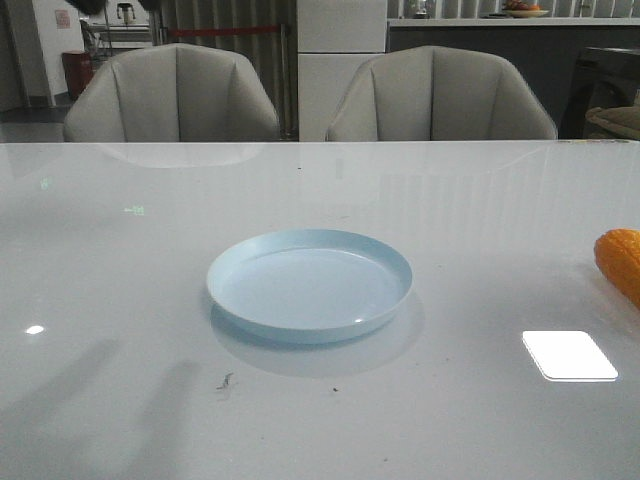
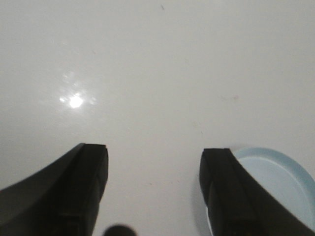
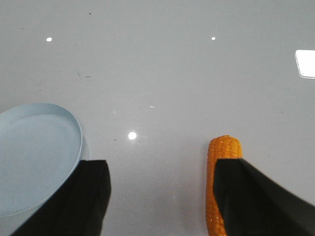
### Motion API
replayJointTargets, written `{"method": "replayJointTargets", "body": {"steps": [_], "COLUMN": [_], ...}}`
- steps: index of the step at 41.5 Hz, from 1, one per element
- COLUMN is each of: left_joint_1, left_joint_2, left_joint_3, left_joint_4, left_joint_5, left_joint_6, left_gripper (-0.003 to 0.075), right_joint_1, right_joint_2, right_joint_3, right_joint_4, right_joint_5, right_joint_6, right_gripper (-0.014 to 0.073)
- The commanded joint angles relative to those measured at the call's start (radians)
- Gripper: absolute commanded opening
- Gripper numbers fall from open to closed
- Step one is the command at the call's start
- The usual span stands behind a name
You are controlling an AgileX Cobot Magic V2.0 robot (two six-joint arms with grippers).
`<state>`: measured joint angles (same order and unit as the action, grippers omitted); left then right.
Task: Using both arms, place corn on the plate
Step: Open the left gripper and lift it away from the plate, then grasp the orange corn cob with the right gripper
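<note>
The pale-blue plate (image 1: 310, 283) lies empty in the middle of the white table. An orange corn (image 1: 620, 262) rests at the table's right edge, partly cut off by the front view. In the right wrist view my right gripper (image 3: 160, 169) is open above the table, with the corn (image 3: 220, 162) partly under one finger and the plate (image 3: 34, 157) beside the other. My left gripper (image 2: 153, 155) is open over bare table, the plate (image 2: 278, 179) showing behind one finger. Only the tips of my left gripper appear in the front view.
Two grey chairs (image 1: 175, 95) stand behind the table's far edge. A bright rectangular light reflection (image 1: 568, 355) lies on the tabletop near the right front.
</note>
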<state>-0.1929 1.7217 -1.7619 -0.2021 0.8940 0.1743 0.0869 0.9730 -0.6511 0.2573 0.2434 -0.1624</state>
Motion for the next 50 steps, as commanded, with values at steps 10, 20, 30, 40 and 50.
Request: {"method": "replayJointTargets", "body": {"steps": [10, 20, 30, 40, 50], "left_joint_1": [0.266, 0.362, 0.286, 0.274, 0.237], "left_joint_2": [-0.302, -0.524, -0.748, -0.861, -0.865], "left_joint_3": [0.106, 0.485, 0.87, 1.01, 1.01], "left_joint_4": [0.037, 0.013, 0.006, 0.008, -0.064], "left_joint_5": [-0.061, -0.237, -0.449, -0.504, -0.506], "left_joint_6": [0.016, 0.058, 0.144, 0.144, 0.144], "left_gripper": [0.0456, 0.0456, 0.0456, 0.0456, 0.0456], "right_joint_1": [0.0, -0.002, -0.002, -0.01, -0.193], "right_joint_2": [-0.012, -0.012, -0.012, -0.001, 0.142], "right_joint_3": [-0.037, -0.037, -0.037, -0.066, -0.293], "right_joint_4": [0.008, 0.008, 0.008, 0.008, 0.006], "right_joint_5": [-0.075, -0.025, -0.009, 0.041, 0.215], "right_joint_6": [-0.006, -0.006, -0.006, 0.005, 0.084], "right_gripper": [0.055, 0.055, 0.055, 0.055, 0.055]}}
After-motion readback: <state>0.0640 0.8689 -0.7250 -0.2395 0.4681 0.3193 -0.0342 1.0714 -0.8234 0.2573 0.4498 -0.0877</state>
